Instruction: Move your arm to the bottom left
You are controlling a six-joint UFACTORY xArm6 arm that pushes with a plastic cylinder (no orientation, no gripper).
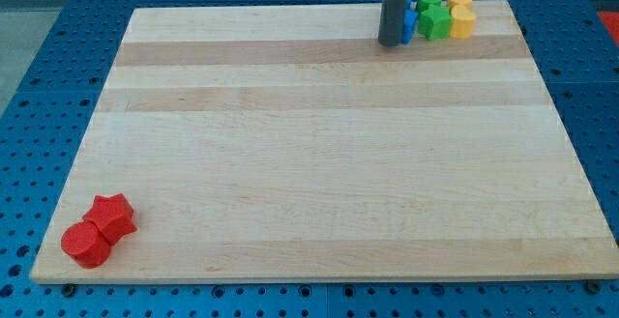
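red blocks (99,229), green blocks (432,14), yellow blocks (461,14), blue block (409,20), pale striped wooden board (319,154).

The board (319,163) is pale, smooth, matt wood (grain in bands); the red blocks (97,229) look matt.

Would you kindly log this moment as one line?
my tip: top, beside blue block | red blocks: bottom left | move: not done
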